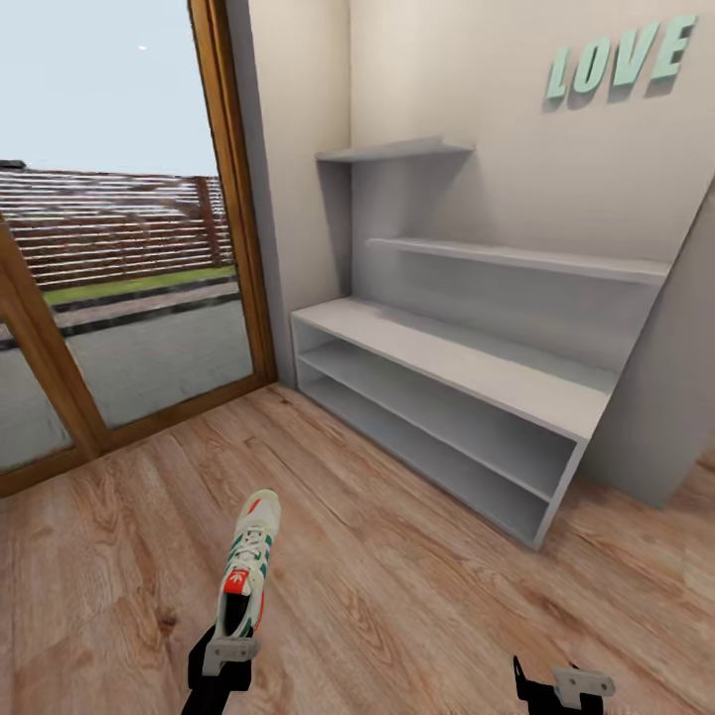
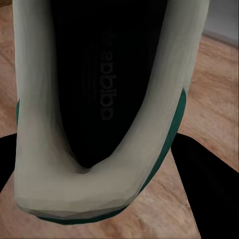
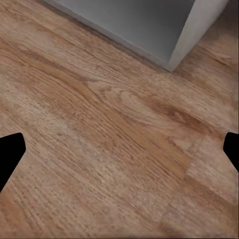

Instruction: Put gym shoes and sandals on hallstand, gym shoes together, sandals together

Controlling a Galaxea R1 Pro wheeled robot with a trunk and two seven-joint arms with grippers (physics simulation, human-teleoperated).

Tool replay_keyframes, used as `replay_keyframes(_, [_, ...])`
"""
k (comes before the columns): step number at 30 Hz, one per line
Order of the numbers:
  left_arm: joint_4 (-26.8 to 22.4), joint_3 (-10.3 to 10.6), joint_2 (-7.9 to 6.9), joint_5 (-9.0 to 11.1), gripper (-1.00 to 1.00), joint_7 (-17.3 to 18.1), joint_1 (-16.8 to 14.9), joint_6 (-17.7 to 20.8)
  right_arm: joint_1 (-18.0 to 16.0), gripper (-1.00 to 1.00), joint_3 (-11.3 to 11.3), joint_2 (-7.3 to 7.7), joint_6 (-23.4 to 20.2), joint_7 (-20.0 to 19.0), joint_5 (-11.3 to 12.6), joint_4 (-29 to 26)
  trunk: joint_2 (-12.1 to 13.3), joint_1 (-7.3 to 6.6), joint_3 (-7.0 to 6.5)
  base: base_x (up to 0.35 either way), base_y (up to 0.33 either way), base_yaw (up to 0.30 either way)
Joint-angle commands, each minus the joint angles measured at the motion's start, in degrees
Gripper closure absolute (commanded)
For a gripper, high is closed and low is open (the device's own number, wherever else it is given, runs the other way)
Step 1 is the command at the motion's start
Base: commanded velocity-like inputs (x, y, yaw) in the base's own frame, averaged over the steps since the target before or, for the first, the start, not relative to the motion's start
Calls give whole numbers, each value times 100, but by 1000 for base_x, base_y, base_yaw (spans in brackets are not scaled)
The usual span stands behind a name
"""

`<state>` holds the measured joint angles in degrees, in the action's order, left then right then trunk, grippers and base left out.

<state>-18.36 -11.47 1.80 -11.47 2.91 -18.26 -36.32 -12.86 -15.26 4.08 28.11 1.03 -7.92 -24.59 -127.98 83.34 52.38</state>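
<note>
Sneaker (image 1: 248, 571) held by its heel in left gripper (image 1: 226, 657) jaws, above floor (image 1: 397, 616); right gripper (image 1: 566, 687) jaws spread, empty. Advise level placement on hallstand (image 1: 467, 372) bench (leaving room alongside).

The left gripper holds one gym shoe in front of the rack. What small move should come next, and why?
Probably carry the gym shoe forward toward the hallstand. The left gripper is shut on its heel, the shoe points at the rack, and bare corridor floor lies between them. The bench top looks free.
</note>
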Motion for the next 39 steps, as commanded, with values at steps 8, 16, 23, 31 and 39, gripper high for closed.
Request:
replay_keyframes(8, [8, -41, 4, -39, 100, 25, -2, -16, -6, -100, -29, -4, 19, 11, -60, 7, -2, -1, 5, 3, 12, -266])
replay_keyframes(16, [8, -40, 4, -39, 100, 25, -2, -16, -6, -100, -29, -4, 19, 11, -60, 7, -2, -1, 5, 0, 1, -266])
replay_keyframes(23, [8, -40, 4, -39, 100, 25, -2, -16, -6, -100, -29, -4, 19, 11, -60, 7, -2, -1, 5, 0, 0, -266])
replay_keyframes(31, [8, -46, 4, -39, 100, 25, -2, -16, -6, -100, -29, -4, 18, 11, -60, 7, -2, -1, 5, -63, 60, -266])
replay_keyframes(39, [8, -49, 4, -39, 100, 20, -2, -16, -6, -100, -29, -4, 19, 11, -60, 7, -2, -1, 5, -76, 77, -266])
